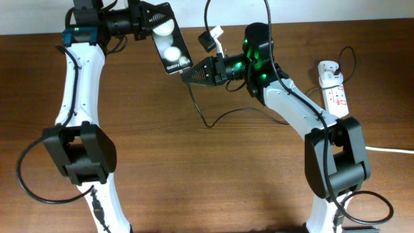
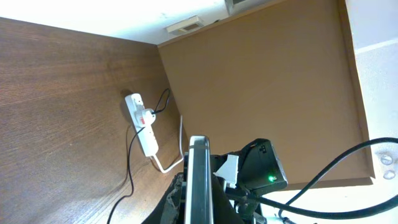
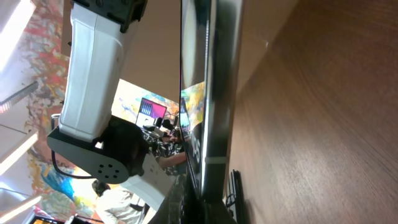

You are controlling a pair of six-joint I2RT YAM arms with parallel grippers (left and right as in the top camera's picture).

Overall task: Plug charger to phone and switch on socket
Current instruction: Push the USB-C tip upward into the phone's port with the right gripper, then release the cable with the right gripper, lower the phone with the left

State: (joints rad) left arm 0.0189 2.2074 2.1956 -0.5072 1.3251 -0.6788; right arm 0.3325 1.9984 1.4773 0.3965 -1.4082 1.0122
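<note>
The left jaws are clamped on the phone [image 1: 169, 40], holding it tilted clear of the worktop [image 1: 194, 181]. The right jaws, pinched almost closed on the charger [image 1: 206, 123] cable, sit just short of the phone's lower edge. The plug tip is hidden. The tip should go in square to the port and slowly, with the left jaws steady. The socket [image 1: 336, 94] lies just ahead of the right jaws.
</note>
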